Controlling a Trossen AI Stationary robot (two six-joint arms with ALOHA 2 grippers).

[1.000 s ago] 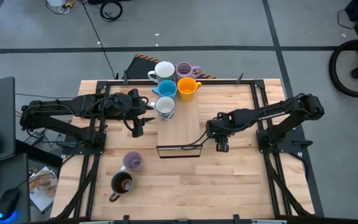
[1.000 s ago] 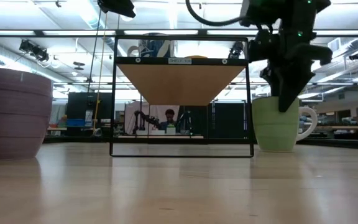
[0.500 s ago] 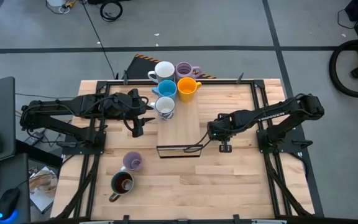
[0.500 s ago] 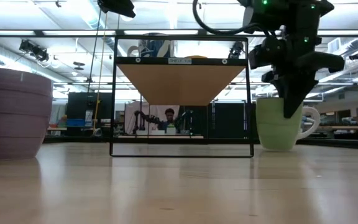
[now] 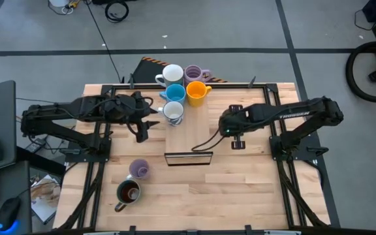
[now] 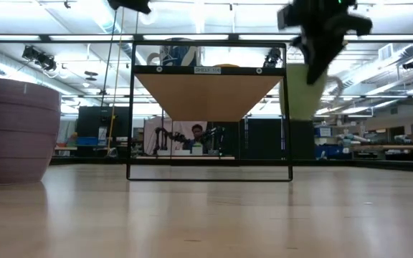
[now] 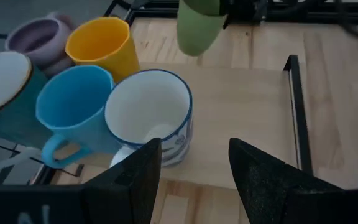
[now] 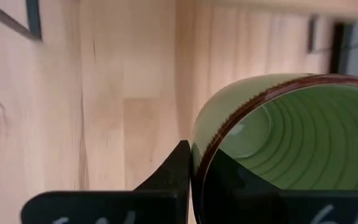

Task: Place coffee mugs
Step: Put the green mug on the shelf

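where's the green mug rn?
The green mug is off the table in the right pincer, hanging beside the raised wooden shelf, on its right in the high view.

Pale wood with visible grain on the bench and on the smooth shelf board. Matt black metal for the shelf frame. Glossy glazed ceramic on the green mug, ridged inside, and on the blue mug.

Small white label on shelf frame top bar, print too small to read. Legible text on the right arm: TROSSEN.
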